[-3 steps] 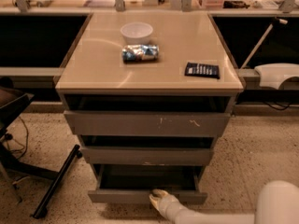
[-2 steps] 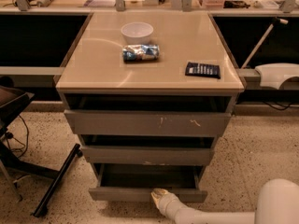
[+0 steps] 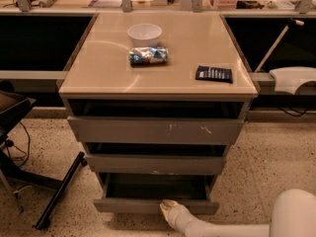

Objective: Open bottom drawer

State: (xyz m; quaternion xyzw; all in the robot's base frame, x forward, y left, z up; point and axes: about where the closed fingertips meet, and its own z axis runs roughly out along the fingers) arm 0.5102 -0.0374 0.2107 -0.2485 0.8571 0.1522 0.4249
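Now the gripper [image 3: 169, 207] sits low, touching the front edge of the bottom drawer [image 3: 123, 206]. I cannot tell how wide it is open or if it grips the edge. The drawer is part way out, under the middle drawer [image 3: 155, 164]. It looks like the releasing step. Next it needs to move away from the drawer.

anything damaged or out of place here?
Only minor wear: white scratches on the top drawer front and a pale chip low on the middle drawer. The gripper is at the front edge of the bottom drawer, which is partly open. Nothing spilled.
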